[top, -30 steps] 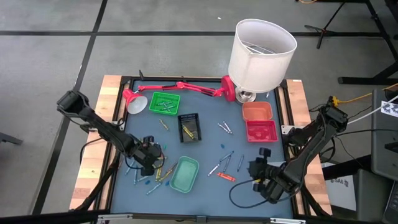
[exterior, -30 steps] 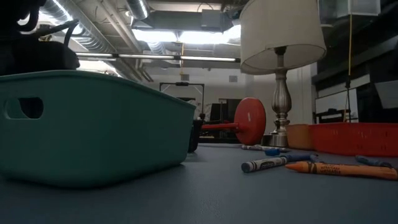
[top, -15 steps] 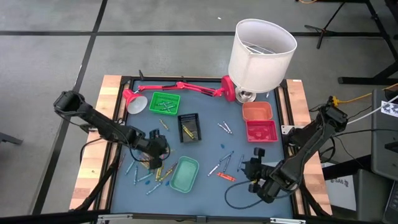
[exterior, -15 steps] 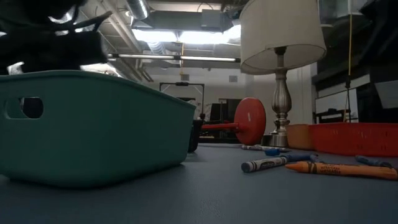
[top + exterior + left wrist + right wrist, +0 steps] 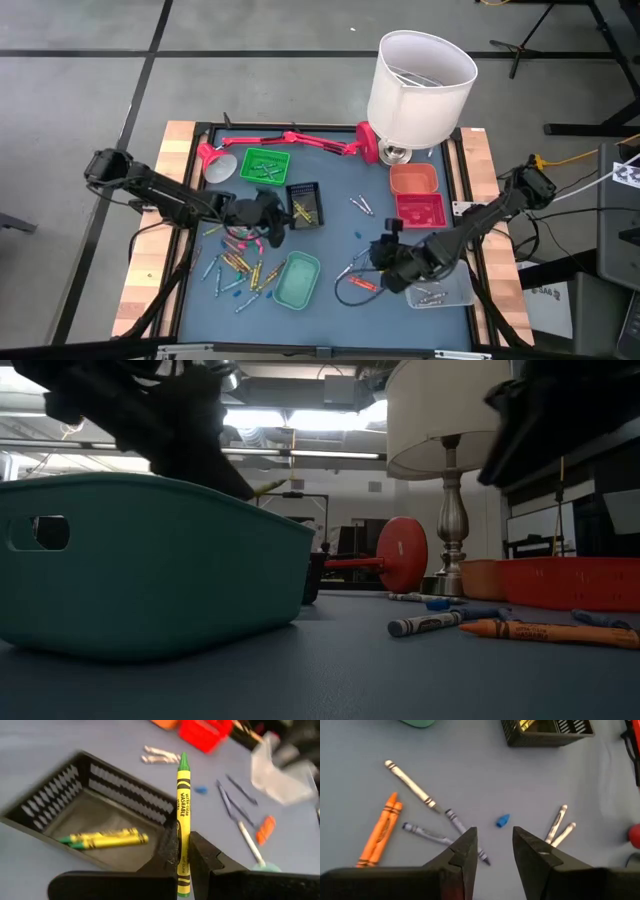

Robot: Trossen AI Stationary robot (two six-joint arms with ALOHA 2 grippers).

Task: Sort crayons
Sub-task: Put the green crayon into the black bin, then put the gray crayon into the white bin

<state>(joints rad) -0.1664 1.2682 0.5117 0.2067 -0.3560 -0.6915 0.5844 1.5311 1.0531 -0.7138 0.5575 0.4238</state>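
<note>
Many crayons lie loose on the blue table, most in a heap (image 5: 240, 265) at the near left and some in the middle (image 5: 362, 262). My left gripper (image 5: 274, 222) hovers beside the black tray (image 5: 305, 203), shut on a yellow crayon with a green tip (image 5: 183, 810). The black tray (image 5: 100, 805) holds yellow crayons (image 5: 105, 839). My right gripper (image 5: 492, 845) stands open above the middle crayons: two orange ones (image 5: 381, 831), grey ones (image 5: 412, 784) and a blue stub (image 5: 503, 820). In the low view the held crayon's tip (image 5: 270, 487) pokes out past the dark left gripper. My left gripper pinches the yellow crayon near its blunt rear end (image 5: 183, 862) between its two fingers. The crayon lies along the fingers and sticks out ahead of them, green tip foremost. The fingers slant down from the table's left, and the crayon is lifted clear over the black tray's edge.
A green tray (image 5: 265, 165), an orange tray (image 5: 413, 180), a red tray (image 5: 421, 210), a teal tray (image 5: 297, 280) and a clear tray (image 5: 440, 290) stand on the table. A white-shaded lamp (image 5: 420, 85) and a red desk lamp (image 5: 290, 140) stand along the far edge.
My left gripper has risen from the heap of crayons at the near left and gone toward the black tray, rolling and tipping up, with the yellow crayon lifted clear. My right gripper, still open, has swung from the near right toward the crayons in the table's middle.
</note>
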